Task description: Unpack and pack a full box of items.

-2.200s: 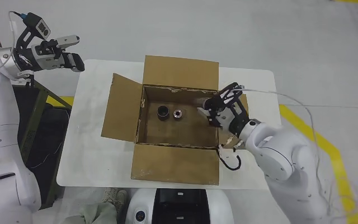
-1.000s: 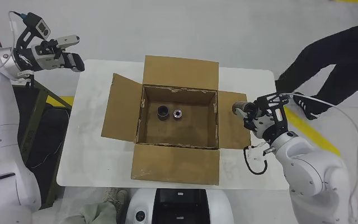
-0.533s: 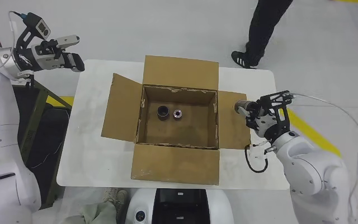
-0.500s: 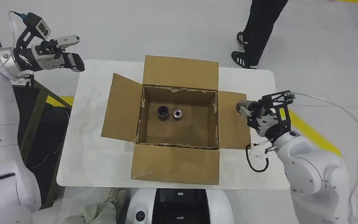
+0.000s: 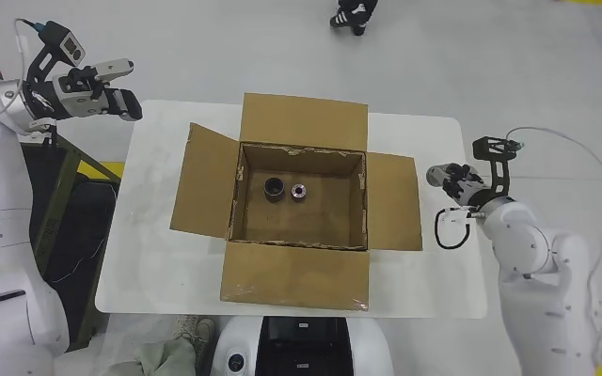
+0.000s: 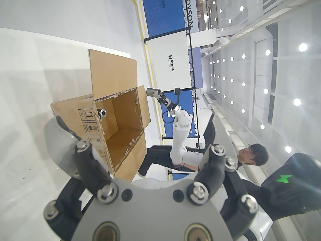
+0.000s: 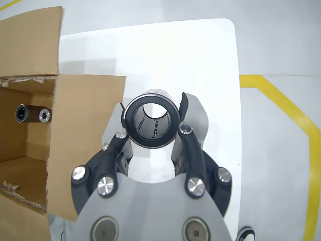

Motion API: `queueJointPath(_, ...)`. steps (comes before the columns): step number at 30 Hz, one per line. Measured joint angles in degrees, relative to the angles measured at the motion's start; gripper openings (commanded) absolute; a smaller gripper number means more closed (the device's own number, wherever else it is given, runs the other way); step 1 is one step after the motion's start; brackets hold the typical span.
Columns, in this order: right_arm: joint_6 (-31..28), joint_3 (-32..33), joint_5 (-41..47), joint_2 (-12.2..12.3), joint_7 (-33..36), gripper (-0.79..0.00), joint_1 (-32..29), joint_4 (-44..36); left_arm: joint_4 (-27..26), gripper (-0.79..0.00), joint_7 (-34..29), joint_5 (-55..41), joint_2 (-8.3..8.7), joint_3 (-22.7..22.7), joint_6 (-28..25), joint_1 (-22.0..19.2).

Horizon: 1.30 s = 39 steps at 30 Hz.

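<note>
1. The left gripper is held off the far left corner of the table, with its fingers apart and nothing between them.
2. The box stands open at mid-table with its flaps spread. A dark sleeve and a flanged part lie side by side on its floor.
3. The right gripper is clamped on a bearing, held over bare table just right of the right flap.
4. The bearing is gripped across its smooth round wall, so a slip is likely if the grip is eased too high. If it is laid on its side, it may roll off the nearby right edge.
</note>
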Motion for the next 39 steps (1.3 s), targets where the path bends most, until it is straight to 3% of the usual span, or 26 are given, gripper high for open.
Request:
queueJointPath(16, 2.9, -5.5, -3.9, 0.0, 0.9, -0.785, 11.4, 21.5, 0.0, 0.000, 0.0, 0.0, 0.00, 0.0, 0.0, 0.0)
queueJointPath(29, 3.6, -7.2, -3.5, -0.2, -0.9, -0.785, 14.4, 30.0, 0.0, 0.000, 0.0, 0.0, 0.00, 0.0, 0.0, 0.0)
queueJointPath(32, 3.6, -7.3, -3.1, -0.2, -1.2, -0.579, 14.5, 31.1, 0.0, 0.000, 0.0, 0.0, 0.00, 0.0, 0.0, 0.0)
queueJointPath(36, 3.5, -7.6, -2.8, -0.2, -1.4, -0.536, 14.8, 31.9, 0.0, 0.000, 0.0, 0.0, 0.00, 0.0, 0.0, 0.0)
queueJointPath(39, 3.5, -8.0, -2.7, -0.3, -1.3, -0.422, 15.2, 32.4, 0.0, 0.000, 0.0, 0.0, 0.00, 0.0, 0.0, 0.0)
